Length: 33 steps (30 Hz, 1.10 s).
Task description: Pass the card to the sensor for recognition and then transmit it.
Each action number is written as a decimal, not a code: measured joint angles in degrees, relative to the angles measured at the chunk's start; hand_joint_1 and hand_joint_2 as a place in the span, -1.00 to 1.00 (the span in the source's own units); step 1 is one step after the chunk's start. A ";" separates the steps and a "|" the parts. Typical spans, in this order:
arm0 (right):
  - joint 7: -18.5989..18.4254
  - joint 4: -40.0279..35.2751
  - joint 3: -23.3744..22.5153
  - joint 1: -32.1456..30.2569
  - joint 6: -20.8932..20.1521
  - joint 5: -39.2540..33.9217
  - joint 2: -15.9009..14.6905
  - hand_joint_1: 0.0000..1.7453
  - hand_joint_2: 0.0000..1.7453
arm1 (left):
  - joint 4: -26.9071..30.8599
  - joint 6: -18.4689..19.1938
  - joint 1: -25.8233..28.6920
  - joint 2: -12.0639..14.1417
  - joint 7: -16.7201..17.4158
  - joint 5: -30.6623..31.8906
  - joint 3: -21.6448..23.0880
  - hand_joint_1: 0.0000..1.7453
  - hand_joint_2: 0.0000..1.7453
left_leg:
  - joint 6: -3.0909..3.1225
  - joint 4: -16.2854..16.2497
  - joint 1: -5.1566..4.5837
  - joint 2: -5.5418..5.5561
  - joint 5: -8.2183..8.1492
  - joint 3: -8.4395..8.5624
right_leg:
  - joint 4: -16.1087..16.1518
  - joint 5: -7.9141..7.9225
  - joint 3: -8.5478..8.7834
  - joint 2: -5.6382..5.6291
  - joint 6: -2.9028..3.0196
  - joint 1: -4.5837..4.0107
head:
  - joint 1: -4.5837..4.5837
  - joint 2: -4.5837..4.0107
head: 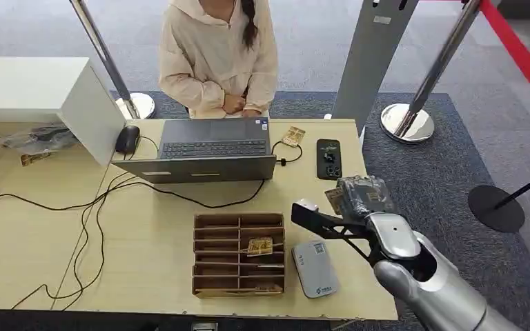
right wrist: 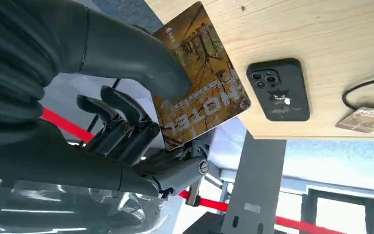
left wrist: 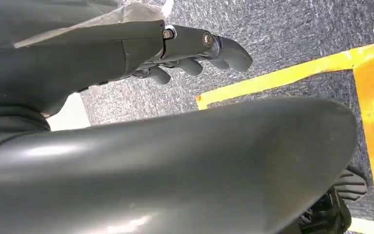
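The right hand (right wrist: 126,122) grips the card (right wrist: 202,97), its thick thumb pressed flat on the printed face and the darker fingers closed behind it. The card is a thin, stiff, glossy rectangle, so I judge it light and apt to slide between smooth pads. A pinch across the flat faces near one short end suits it best, leaving the rest free to lie over the sensor (head: 315,268).

Just below and inward of the hand, on the bench (head: 145,276), lies that sensor, a small white box. Beside it stands a brown divided tray (head: 239,254) with more cards in its slots. Just beyond the hand a black phone (head: 328,158) lies flat on the bench. Farther off are a laptop (head: 210,148) and a person (head: 217,55) standing at the far edge.

The right wrist view gives the thumb contact and the card's print plainly, which the head view blurs under the plastic-wrapped hand. The head view alone places the card against the sensor: held well above it and apart.

The left hand (left wrist: 195,53) hangs over grey carpet with yellow floor tape (left wrist: 292,73), fingers loosely curled and holding nothing.
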<state>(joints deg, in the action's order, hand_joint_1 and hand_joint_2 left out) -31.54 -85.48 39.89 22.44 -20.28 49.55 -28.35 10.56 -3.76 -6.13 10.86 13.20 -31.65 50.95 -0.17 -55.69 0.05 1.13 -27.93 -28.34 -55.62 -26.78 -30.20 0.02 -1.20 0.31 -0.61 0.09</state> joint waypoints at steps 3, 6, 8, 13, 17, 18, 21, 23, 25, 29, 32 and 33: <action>-0.17 0.59 -0.07 -0.06 -0.02 0.44 -0.15 1.00 1.00 | 0.00 -0.02 0.00 -0.04 -0.02 -0.18 0.00 -1.00 -1.00 | 0.00 0.00 0.00 0.00 0.00 0.00 | 0.00 0.00 -0.01 0.00 0.00 0.00 | 0.00 0.00; -0.22 1.14 -0.41 -0.49 0.55 0.44 -0.59 1.00 1.00 | 0.00 -0.11 0.01 -0.07 0.00 -0.35 0.00 -1.00 -1.00 | 0.00 0.00 0.00 0.00 0.00 0.01 | 0.01 0.00 -0.01 0.00 0.00 0.00 | 0.00 0.00; -0.24 1.38 -1.01 -1.12 0.72 0.22 -0.83 1.00 1.00 | 0.00 -0.22 0.01 -0.07 0.00 -0.46 -0.02 -1.00 -1.00 | 0.00 0.00 0.00 0.00 0.00 0.01 | 0.01 0.00 0.00 0.00 0.00 0.00 | 0.02 0.00; -0.37 1.46 -2.49 -2.70 1.14 -0.42 -1.51 1.00 1.00 | 0.00 -0.37 0.01 -0.07 0.00 -0.81 -0.07 -1.00 -1.00 | 0.00 0.00 0.00 0.00 0.00 0.02 | 0.01 0.00 0.00 0.00 0.00 0.00 | 0.02 0.00; -0.39 1.44 -3.56 -3.94 0.99 -0.48 -1.92 1.00 1.00 | 0.00 -0.44 0.04 -0.07 0.04 -0.96 -0.13 -1.00 -1.00 | 0.00 0.00 0.00 0.00 0.00 0.01 | 0.00 0.00 0.00 0.00 0.00 0.00 | 0.02 0.00; -0.39 1.42 -3.85 -4.20 0.81 -0.44 -1.92 1.00 1.00 | 0.00 -0.44 0.02 -0.07 0.04 -1.03 -0.20 -1.00 -1.00 | 0.00 0.00 0.00 0.00 0.00 0.01 | 0.00 0.00 0.00 0.00 0.00 0.00 | 0.02 0.00; -0.39 1.44 -4.33 -4.79 -0.22 -0.57 -1.95 1.00 1.00 | 0.00 -0.48 0.02 -0.09 0.02 -1.18 -0.53 -1.00 -1.00 | 0.00 0.00 0.00 0.00 0.00 0.01 | 0.01 0.00 0.00 0.00 0.00 0.00 | 0.00 0.00; -0.39 1.44 -4.37 -5.13 -0.68 -0.77 -1.95 1.00 1.00 | 0.00 -0.52 0.03 -0.07 0.02 -1.20 -0.85 -1.00 -1.00 | 0.00 0.00 0.00 0.00 0.00 0.01 | 0.00 0.00 0.00 0.00 0.00 0.00 | 0.02 0.00; -0.39 1.51 -4.37 -5.26 -0.68 -1.01 -1.92 1.00 1.00 | 0.00 -0.55 0.01 -0.09 0.00 -1.27 -1.05 -1.00 -1.00 | 0.00 0.00 0.00 -0.01 0.00 0.01 | 0.00 0.00 0.00 0.00 0.00 0.00 | 0.02 0.00; -0.28 1.68 -4.35 -5.54 -0.94 -1.49 -1.86 1.00 1.00 | 0.00 -0.63 0.02 -0.09 0.00 -1.38 -1.29 -1.00 -1.00 | 0.00 0.00 0.00 0.00 0.00 0.00 | 0.00 0.00 0.00 0.00 0.00 0.00 | 0.00 0.00; -0.02 1.92 -4.04 -5.54 -2.42 -3.34 -1.60 1.00 1.00 | 0.00 -0.72 0.00 -0.09 0.00 -1.38 -1.36 -1.00 -1.00 | 0.00 0.00 0.00 -0.01 0.00 0.00 | 0.00 0.00 0.00 0.00 0.00 0.00 | 0.02 0.00; 0.09 1.94 -3.89 -5.54 -2.93 -3.93 -1.44 1.00 1.00 | 0.00 -0.72 0.00 -0.09 -0.02 -1.38 -1.35 -1.00 -1.00 | 0.00 0.00 0.00 0.00 0.00 0.00 | 0.00 0.00 0.00 0.00 0.00 0.00 | 0.00 0.00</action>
<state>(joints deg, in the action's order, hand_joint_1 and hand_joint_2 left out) -31.45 -83.54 36.00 16.90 -23.21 45.62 -29.79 10.56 -4.48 -6.13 10.78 13.18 -33.03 49.59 -0.17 -55.68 0.05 1.12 -27.93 -28.34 -55.61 -26.78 -30.20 0.02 -1.20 0.31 -0.61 0.09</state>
